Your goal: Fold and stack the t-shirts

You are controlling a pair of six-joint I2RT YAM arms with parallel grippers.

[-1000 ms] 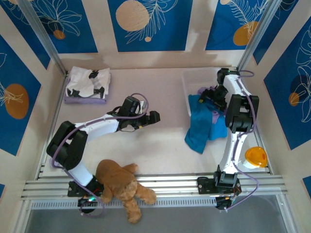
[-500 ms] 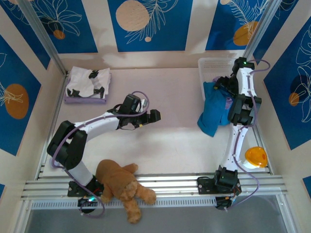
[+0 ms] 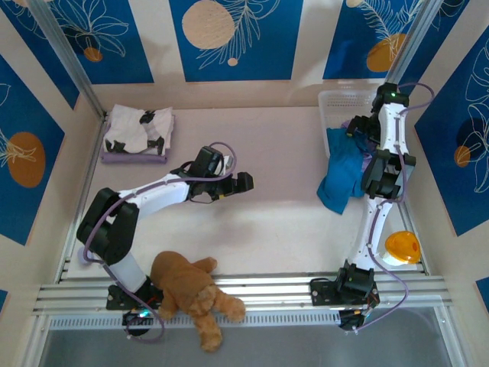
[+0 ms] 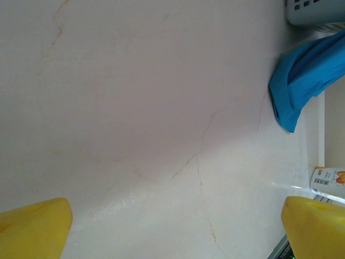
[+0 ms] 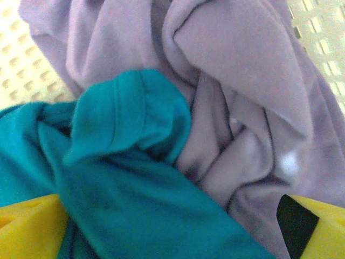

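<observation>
A brown plush teddy bear [image 3: 191, 294] slumps over the table's near edge by the left arm's base. A round orange-yellow object [image 3: 402, 247] sits near the near right corner. Mid-table, the left tool [image 3: 243, 183] hangs spread wide over bare white table [image 4: 135, 108]. At the far right corner the right tool [image 5: 172, 232], fingers wide apart, sits close over a crumpled teal-blue t-shirt [image 3: 340, 180] and a pale lavender shirt [image 5: 242, 108]. The teal one spills from a white perforated plastic basket [image 3: 336, 103]. In the far left corner a folded white black-blotched shirt [image 3: 137, 130] lies on a folded lavender shirt [image 3: 134, 158].
</observation>
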